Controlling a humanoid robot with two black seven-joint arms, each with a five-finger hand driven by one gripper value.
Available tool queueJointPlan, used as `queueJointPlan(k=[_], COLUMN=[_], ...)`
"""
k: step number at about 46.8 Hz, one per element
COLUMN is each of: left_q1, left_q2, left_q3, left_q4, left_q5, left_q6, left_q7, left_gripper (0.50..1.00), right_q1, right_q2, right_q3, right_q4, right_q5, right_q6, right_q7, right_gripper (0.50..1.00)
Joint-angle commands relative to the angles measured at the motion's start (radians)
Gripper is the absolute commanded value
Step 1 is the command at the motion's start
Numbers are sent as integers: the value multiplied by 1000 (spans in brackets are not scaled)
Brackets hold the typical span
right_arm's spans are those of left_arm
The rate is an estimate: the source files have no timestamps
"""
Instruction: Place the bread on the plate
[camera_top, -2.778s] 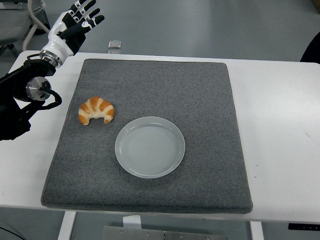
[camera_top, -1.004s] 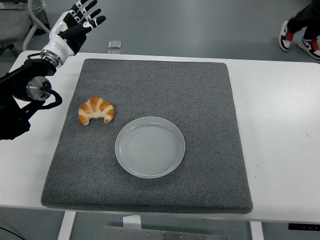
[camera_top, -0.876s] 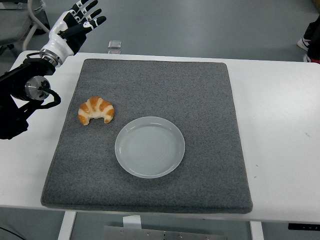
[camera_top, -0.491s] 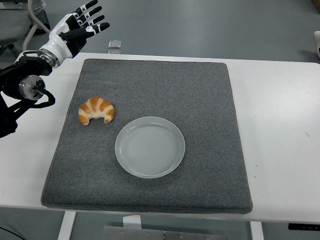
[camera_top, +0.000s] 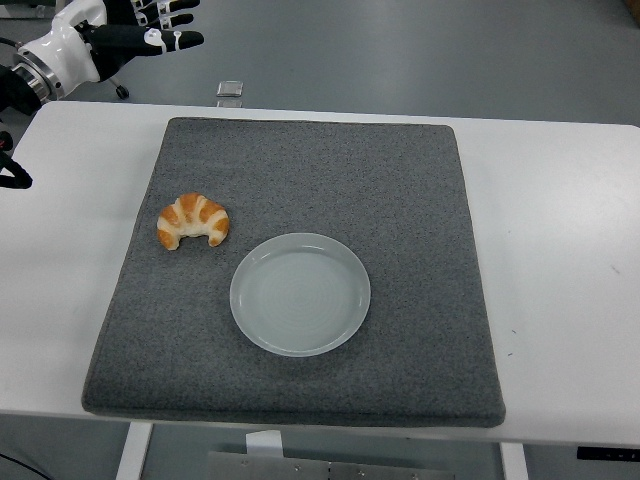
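The croissant (camera_top: 193, 221) sits on the grey mat (camera_top: 400, 200), just up and left of the empty white plate (camera_top: 300, 294) and apart from its rim, while the left robot hand (camera_top: 140, 25) hovers at the top-left corner beyond the surface (camera_top: 570, 230), fingers spread and holding nothing, well away from the bread. That croissant looks light, soft and flaky, likely to crush or shed under a hard squeeze. The thick middle of its arc seems the best place to take hold, fingers closing gently from both sides rather than on the thin tips.
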Motion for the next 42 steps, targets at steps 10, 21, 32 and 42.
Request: queueJointPlan(k=[10,21,32,42], left_q1=[-53,-38,25,69], left_q2=[96,133,112,44], left_q3=[203,249,249,249], left_q4=[-88,-88,-49,9], left_q5=[388,575,662,675], left_q6=[3,12,74,104], left_q7=[5,3,3,2], left_gripper=[988,988,988,986], right_q1=[0,0,2,2], right_q2=[0,0,0,0], right_q3=[0,0,0,0], right_q4=[0,0,0,0], right_q5=[0,0,0,0], right_q6=[0,0,-2,-2], right_q7=[0,0,0,0], right_gripper=[930,930,930,932])
